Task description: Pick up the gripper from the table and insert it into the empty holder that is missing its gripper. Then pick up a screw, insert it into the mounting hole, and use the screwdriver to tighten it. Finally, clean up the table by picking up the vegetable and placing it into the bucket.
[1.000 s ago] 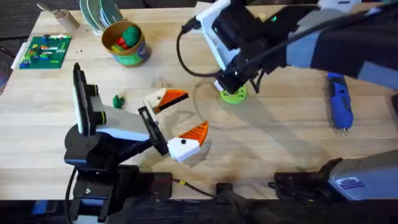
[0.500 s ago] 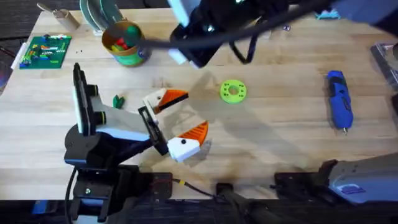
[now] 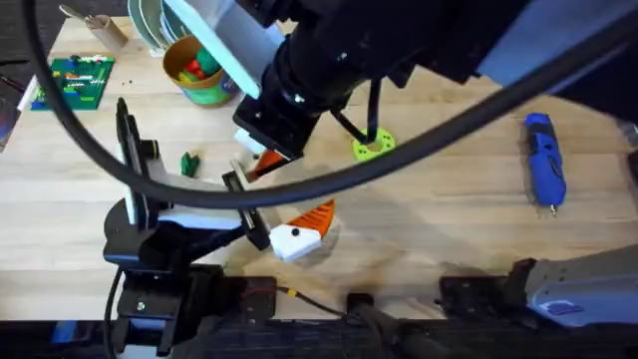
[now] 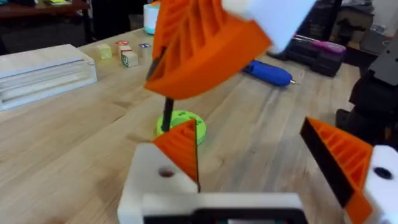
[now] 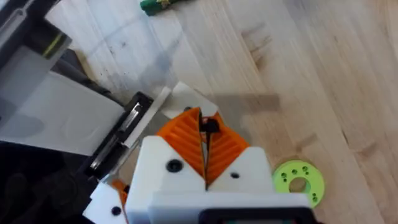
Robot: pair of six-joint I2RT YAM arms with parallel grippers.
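Note:
My left gripper [image 3: 299, 185] stands open, low over the table. Each of its white holders [image 4: 158, 183] carries an orange ribbed gripper wedge [image 4: 181, 146], and one holder shows a round mounting hole [image 4: 165, 172]. My right gripper [image 5: 203, 124] hangs just above that finger, shut on a small black screw [image 4: 166, 115] that points down. The blue screwdriver [image 3: 544, 165] lies at the right of the table. Left of my left gripper lies the dark-green vegetable [image 3: 189, 162]. The bucket [image 3: 202, 72] stands at the back left with red and green toys inside.
A lime-green disc with holes [image 3: 374, 148] lies mid-table to the right of the grippers. A green circuit board [image 3: 70, 82] sits at the far left. Plates stand behind the bucket. The right arm crosses the middle, large and dark, hiding much of the back.
The right arm has lifted from the lime-green disc and swung left and forward, and now hangs over the left gripper. The left arm has not moved.

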